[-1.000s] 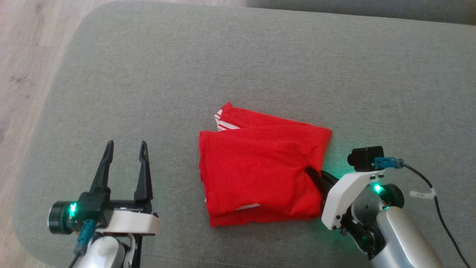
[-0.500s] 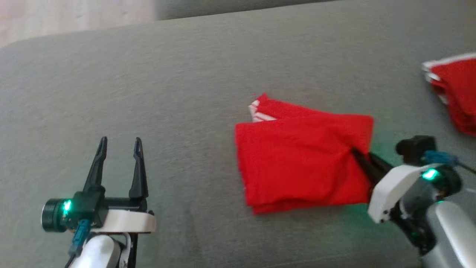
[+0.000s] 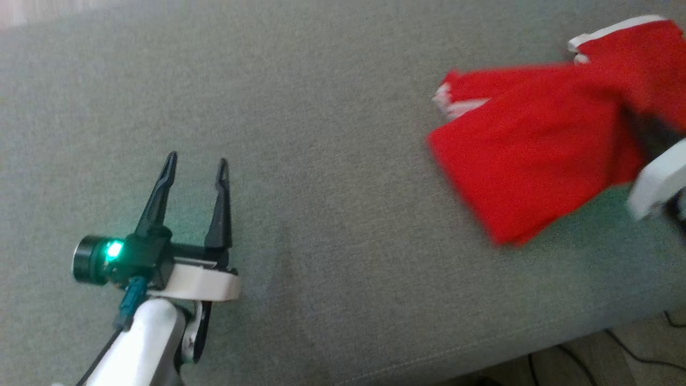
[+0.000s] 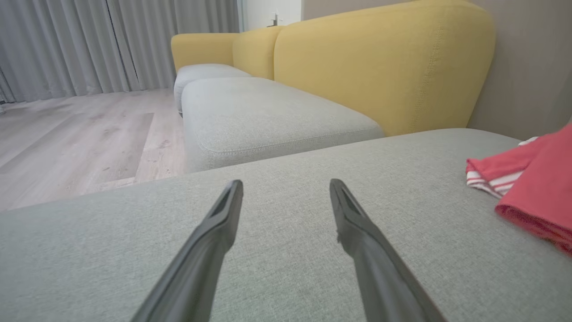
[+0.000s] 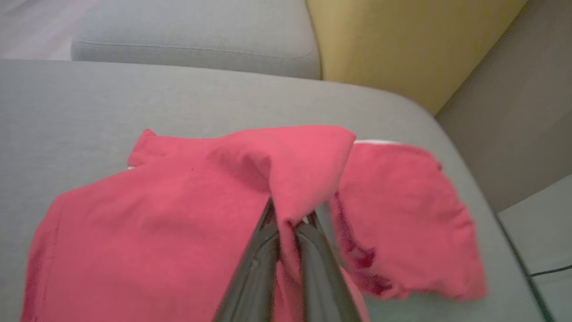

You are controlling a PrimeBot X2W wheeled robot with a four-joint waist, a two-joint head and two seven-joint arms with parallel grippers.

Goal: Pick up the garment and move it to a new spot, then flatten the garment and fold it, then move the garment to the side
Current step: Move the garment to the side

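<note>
The right gripper point(image 5: 289, 220) is pinched tight on a raised fold of the red folded cotton garment with white stripes point(image 5: 170, 219), its two dark fingers pressed together with cloth between them. The garment sits toward the right end of the wide grey woven-fabric cushion point(image 3: 321, 161). One side is lifted by the grip and the rest drapes on the cushion, with its striped corner pointing left. Just to its right lies a second red cloth heap with a white edge point(image 5: 402, 210), close against the held garment; in the blurred head view I cannot tell where one ends and the other begins. The left gripper point(image 3: 196, 161) is low over bare cushion at the near left, fingers spread wide with nothing between them, well apart from the garment. Farther off are a mustard-yellow upholstered sofa back point(image 4: 380, 67), another grey seat cushion point(image 4: 268, 116), a pale wooden floor point(image 4: 76, 134) and grey curtains point(image 4: 111, 40). A dark cable point(image 5: 552, 270) lies on the floor past the cushion's right end.
</note>
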